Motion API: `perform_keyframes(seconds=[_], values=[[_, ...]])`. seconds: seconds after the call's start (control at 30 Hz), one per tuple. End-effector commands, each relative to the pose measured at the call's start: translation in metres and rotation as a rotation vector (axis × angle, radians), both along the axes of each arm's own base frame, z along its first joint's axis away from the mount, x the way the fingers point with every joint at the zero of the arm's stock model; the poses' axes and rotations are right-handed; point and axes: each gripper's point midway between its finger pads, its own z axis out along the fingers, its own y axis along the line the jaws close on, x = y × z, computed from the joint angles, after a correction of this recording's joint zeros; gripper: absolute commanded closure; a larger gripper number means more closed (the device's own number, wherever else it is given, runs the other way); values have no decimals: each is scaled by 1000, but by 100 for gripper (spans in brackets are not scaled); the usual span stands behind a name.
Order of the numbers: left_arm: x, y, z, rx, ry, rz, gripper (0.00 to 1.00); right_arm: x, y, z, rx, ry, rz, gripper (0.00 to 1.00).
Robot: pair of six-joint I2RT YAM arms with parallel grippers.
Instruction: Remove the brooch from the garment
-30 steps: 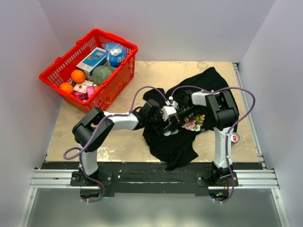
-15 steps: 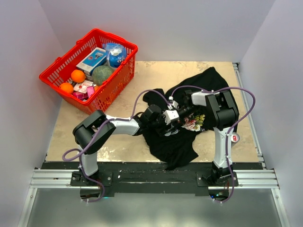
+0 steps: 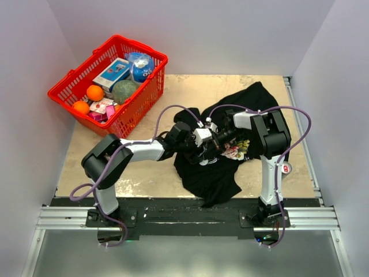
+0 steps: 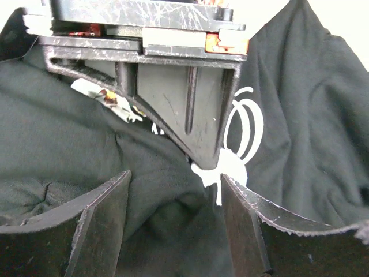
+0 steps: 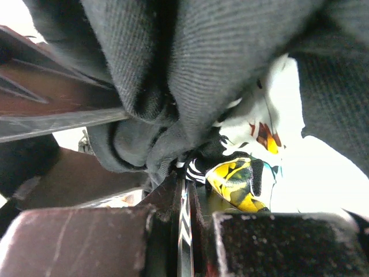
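Note:
The garment (image 3: 214,173), a black T-shirt, lies crumpled right of the table's middle, with its floral print (image 3: 236,151) beside both grippers. My left gripper (image 3: 202,142) is open, its fingers (image 4: 104,213) straddling a fold of black cloth (image 4: 300,115), and the gap between them (image 4: 174,180) sits right under the right gripper's body. My right gripper (image 3: 220,138) is shut on a pinch of the garment (image 5: 230,52), the cloth caught in the narrow slit between its jaws (image 5: 183,186). White and yellow print (image 5: 253,133) shows beside it. The brooch is hidden in every view.
A red basket (image 3: 135,109) with oranges, a box and a blue-and-white round container stands at the back left. Grey walls close in the table on three sides. The two grippers are almost touching over the shirt.
My left arm has shifted: its elbow swung left and its gripper edged slightly back toward the left on the shirt. My right arm and the shirt have barely moved.

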Motion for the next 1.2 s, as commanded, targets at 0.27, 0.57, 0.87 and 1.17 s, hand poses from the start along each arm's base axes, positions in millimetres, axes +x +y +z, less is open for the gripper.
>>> perform_keyframes(seconds=[0.27,0.57,0.87,1.17], values=[[-10,3,-6,18,68,-6,32,33,-27,-73,-238,-236,53,100],[-4,-5,-18,25,112,14,32,32,-27,-73,-239,-233,53,100],[-11,0,-25,45,132,1,33,32,-28,-73,-238,-230,53,100],[-5,5,-45,127,156,53,33,32,-27,-74,-238,-231,54,100]])
